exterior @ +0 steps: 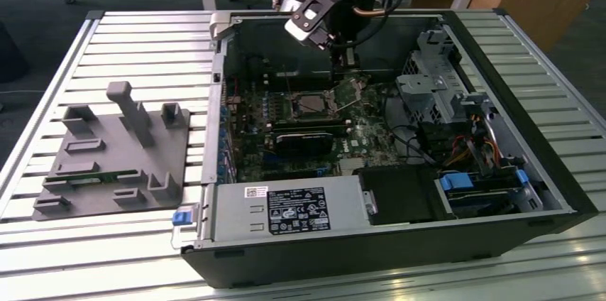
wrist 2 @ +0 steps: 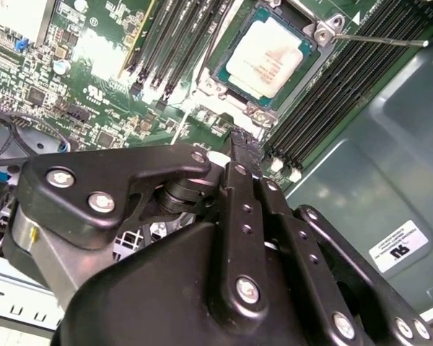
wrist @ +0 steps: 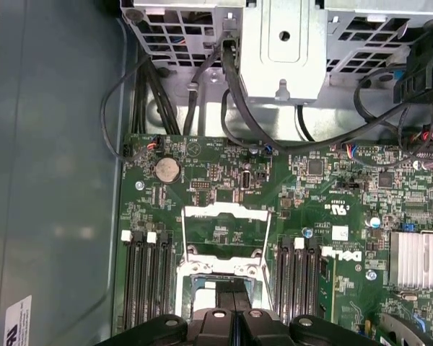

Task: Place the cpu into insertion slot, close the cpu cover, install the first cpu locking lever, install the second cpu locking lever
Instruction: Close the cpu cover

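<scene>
The cpu chip [wrist 2: 267, 56] lies flat in the socket [wrist 2: 319, 32], just on the near side of the gripper [wrist 2: 242, 144]. The gripper's fingers are pressed together and seem to grip nothing. The cover frame [wrist: 224, 211] stands open, close by the fingertips at the socket's edge

Reference: insertion slot [wrist 2: 220, 74], on the motherboard [exterior: 370, 146] inside the case [exterior: 379, 258], which lies on the bench [exterior: 142, 38]. I see the cpu [wrist 2: 268, 56] seated in it. The cpu cover [wrist: 227, 210] stands up at its edge on the drive cage [exterior: 431, 91] side. Memory slots [wrist 2: 346, 86] flank it. In the exterior view, a black block [exterior: 305, 141] sits just in front of it, with the power supply [exterior: 284, 210] nearer still. The fixture plate [exterior: 113, 159] lies well off to the exterior view's left. The end effector [exterior: 343, 74] hangs just above.
</scene>
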`<action>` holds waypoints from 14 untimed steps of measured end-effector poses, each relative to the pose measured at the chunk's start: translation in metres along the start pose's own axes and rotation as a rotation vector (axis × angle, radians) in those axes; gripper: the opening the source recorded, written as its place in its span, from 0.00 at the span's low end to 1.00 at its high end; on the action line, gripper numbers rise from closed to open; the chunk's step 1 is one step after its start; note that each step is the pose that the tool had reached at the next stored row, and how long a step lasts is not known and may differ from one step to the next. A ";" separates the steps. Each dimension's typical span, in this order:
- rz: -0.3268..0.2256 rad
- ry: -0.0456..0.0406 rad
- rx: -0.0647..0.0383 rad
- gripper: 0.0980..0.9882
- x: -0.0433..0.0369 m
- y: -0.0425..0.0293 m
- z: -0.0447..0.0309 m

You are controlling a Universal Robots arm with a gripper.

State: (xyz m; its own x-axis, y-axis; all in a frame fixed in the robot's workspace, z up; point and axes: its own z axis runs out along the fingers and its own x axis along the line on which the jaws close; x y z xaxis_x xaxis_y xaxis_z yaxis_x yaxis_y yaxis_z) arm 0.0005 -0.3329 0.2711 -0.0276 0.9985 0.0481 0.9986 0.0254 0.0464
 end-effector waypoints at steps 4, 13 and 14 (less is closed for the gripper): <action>0.000 0.0000 0.000 0.01 -0.0001 0.0043 0.0004; 0.001 0.0005 0.013 0.01 -0.0008 0.0264 0.0041; 0.001 0.0007 0.013 0.01 -0.0010 0.0286 0.0048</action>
State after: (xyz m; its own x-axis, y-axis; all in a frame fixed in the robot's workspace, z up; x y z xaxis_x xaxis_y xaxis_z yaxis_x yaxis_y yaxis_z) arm 0.0294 -0.3329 0.2675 -0.0270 0.9984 0.0488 0.9991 0.0254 0.0332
